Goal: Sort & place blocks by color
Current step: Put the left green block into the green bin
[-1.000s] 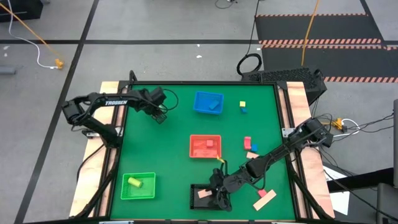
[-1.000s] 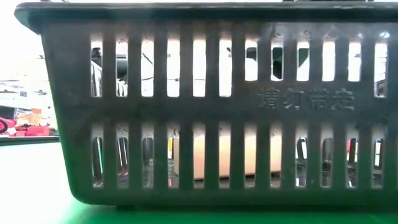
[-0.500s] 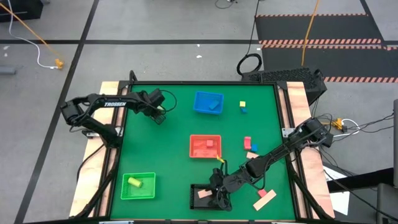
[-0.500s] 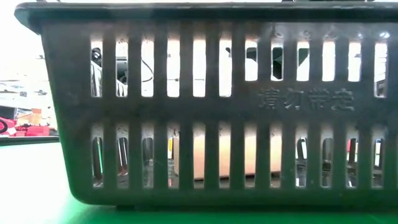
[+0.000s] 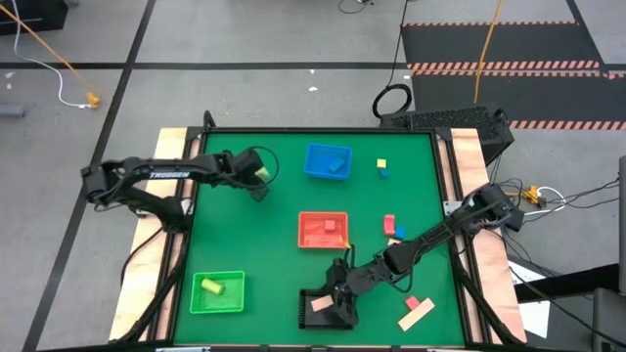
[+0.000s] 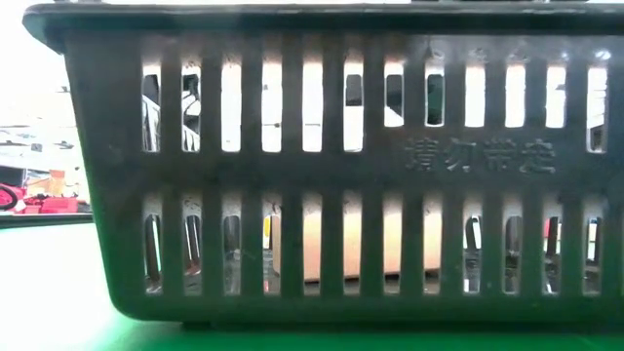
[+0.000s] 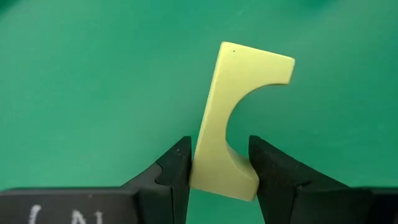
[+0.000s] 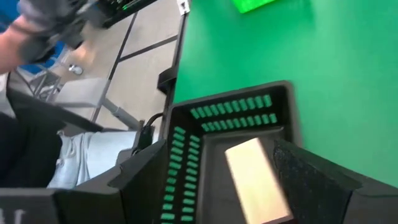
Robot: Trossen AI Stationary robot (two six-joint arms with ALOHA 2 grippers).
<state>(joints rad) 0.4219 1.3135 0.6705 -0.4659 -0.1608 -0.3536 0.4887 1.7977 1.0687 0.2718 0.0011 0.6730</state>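
The left gripper [image 7: 219, 167] is clenched on a pale yellow wooden arch piece [image 7: 239, 121], pinching only its lower end between smooth dark fingers [image 7: 177, 165], above the green table mat [image 5: 279, 210] near the far left; with so short a hold the painted, slick-looking wood could pivot or slip during the carry toward the square green slotted plastic bin [image 5: 217, 292], which already holds a yellow block [image 5: 209, 286] at the near left; the piece shows a flat back, crisp corners and a curved cut-out. The right gripper [image 8: 245, 180] hangs over the black slotted plastic bin [image 5: 323, 308] with its fingers spread and nothing between them; a plain tan wooden bar [image 8: 255, 180], smooth and rectangular, lies flat inside; pulling away carelessly could catch the bin's thin ribbed wall and drag the light container; other blocks lie loose on the mat, among them a flat pink bar [image 5: 416, 314] near the right edge.
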